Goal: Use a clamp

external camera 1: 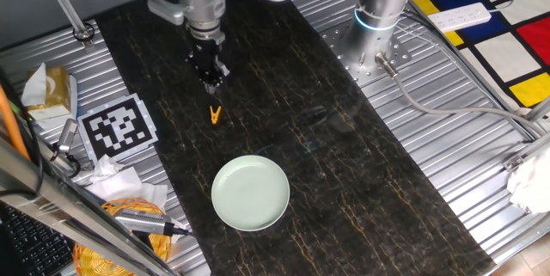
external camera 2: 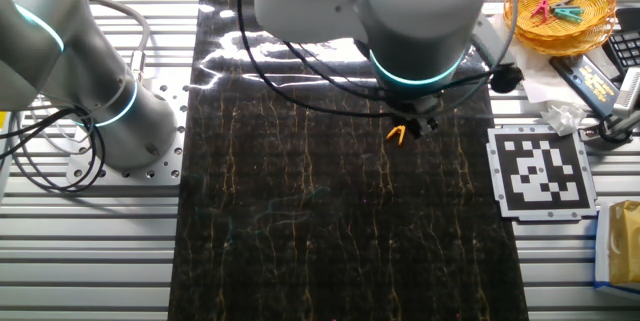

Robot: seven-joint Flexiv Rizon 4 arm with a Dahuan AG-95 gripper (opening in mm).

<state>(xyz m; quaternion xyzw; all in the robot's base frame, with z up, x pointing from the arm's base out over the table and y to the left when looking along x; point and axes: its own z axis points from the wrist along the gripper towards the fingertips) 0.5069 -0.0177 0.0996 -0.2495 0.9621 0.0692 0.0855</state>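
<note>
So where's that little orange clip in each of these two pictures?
One fixed view: the clamp lies on the dark mat, just below the gripper, above the green plate.
The other fixed view: the clamp sits mid-mat, under the arm.
Shared landmark: the black-and-white marker tag.

Gripper (external camera 1: 210, 73) jaw gap too small to read; arm body hides most of it in the other fixed view. Clamp (external camera 2: 396, 134) prongs visible, splayed in a V.
</note>
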